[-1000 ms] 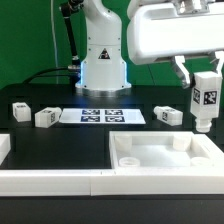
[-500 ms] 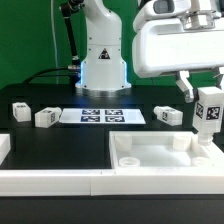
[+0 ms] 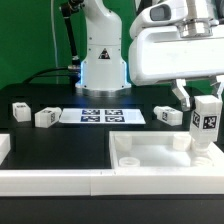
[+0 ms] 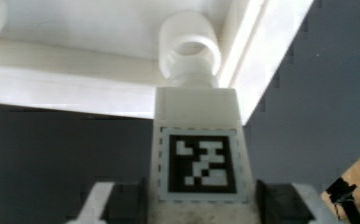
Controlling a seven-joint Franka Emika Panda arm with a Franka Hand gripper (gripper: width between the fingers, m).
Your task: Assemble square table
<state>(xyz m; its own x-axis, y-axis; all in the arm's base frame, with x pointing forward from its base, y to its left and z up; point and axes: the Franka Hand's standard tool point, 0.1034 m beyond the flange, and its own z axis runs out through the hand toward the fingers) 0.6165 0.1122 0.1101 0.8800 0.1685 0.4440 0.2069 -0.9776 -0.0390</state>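
My gripper (image 3: 205, 100) is shut on a white blocky leg (image 3: 206, 122) and holds it upright by its upper part, tag facing the camera. The leg's lower end hangs just over the near right corner of the square table top (image 3: 160, 158), a white tray-like slab with a raised rim. In the wrist view the leg (image 4: 198, 120) sits between my two fingers (image 4: 106, 203), pointing at a round corner post (image 4: 191, 55) of the top (image 4: 70, 60). Whether leg and top touch I cannot tell.
Three more white legs lie on the black table: two at the exterior view's left (image 3: 20, 110) (image 3: 45, 117) and one at the right (image 3: 167, 115). The marker board (image 3: 103, 116) lies before the robot base (image 3: 102, 60). White border rails (image 3: 50, 181) run along the front.
My gripper has come down with the leg, bringing its lower end from a little higher to just over the near right corner of the top.
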